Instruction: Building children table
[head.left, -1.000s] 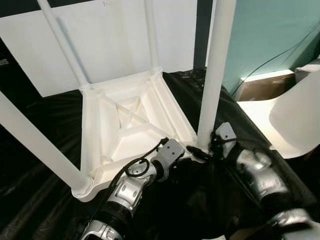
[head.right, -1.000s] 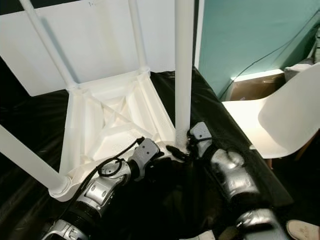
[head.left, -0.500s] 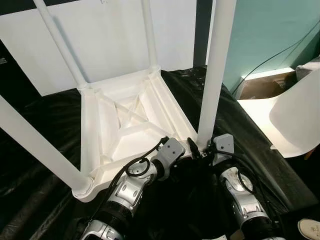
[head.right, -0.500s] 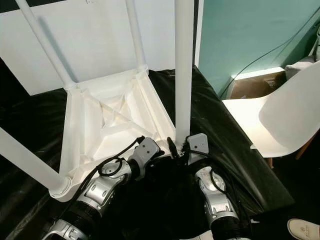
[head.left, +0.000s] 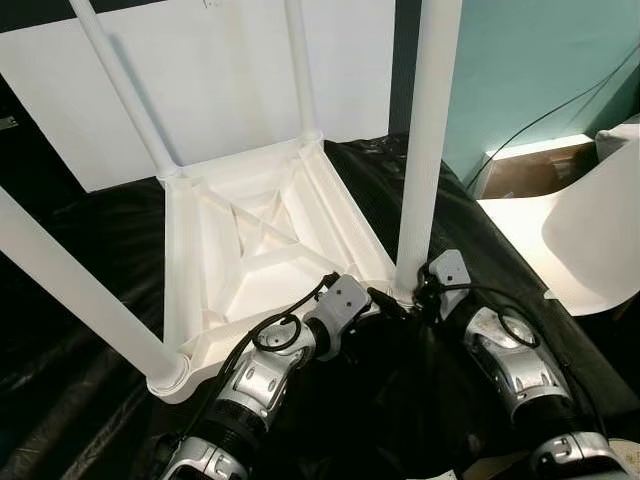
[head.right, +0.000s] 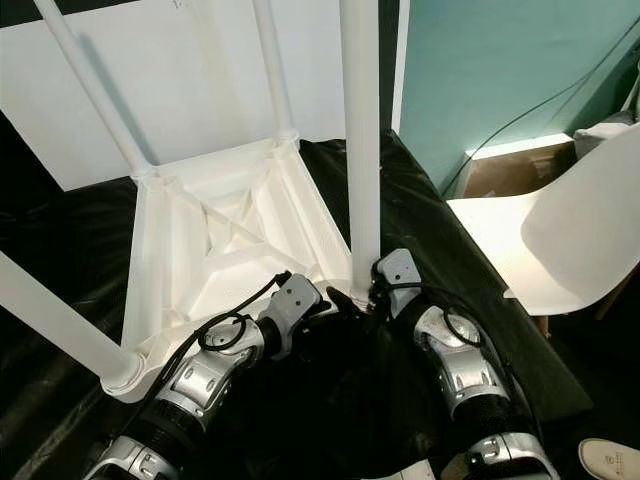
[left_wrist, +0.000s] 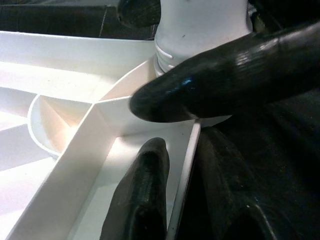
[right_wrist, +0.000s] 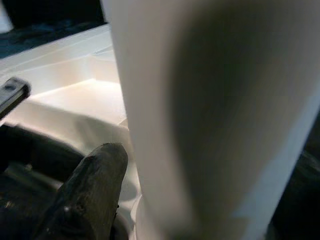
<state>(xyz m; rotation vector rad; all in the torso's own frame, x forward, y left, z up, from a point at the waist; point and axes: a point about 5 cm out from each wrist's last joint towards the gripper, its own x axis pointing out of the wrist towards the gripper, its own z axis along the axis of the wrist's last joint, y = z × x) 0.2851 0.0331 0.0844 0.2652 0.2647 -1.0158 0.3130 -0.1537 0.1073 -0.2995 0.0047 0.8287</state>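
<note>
A white children's table (head.left: 182, 262) lies upside down on black cloth, with its legs pointing up. My left gripper (head.left: 385, 303) is at the near right corner, shut on the table's rim (left_wrist: 187, 150); one finger (left_wrist: 225, 75) lies over the rim and the other finger (left_wrist: 145, 190) inside the frame. My right gripper (head.left: 418, 290) is shut on the base of the near right leg (head.left: 428, 130), where it meets the corner socket. In the right wrist view the leg (right_wrist: 200, 110) stands close up, with one finger (right_wrist: 95, 185) beside it; the other finger is hidden.
Black cloth (head.left: 80, 230) covers the work surface and drops away at the right. A white chair (head.left: 590, 240) stands at the right by a teal wall. A white board (head.left: 220, 70) leans behind the table. A shoe (head.right: 610, 460) is at the lower right.
My right forearm swung in under the leg's base half a second ago and is now back out to the right, the wrist staying at the leg. The left arm has held still.
</note>
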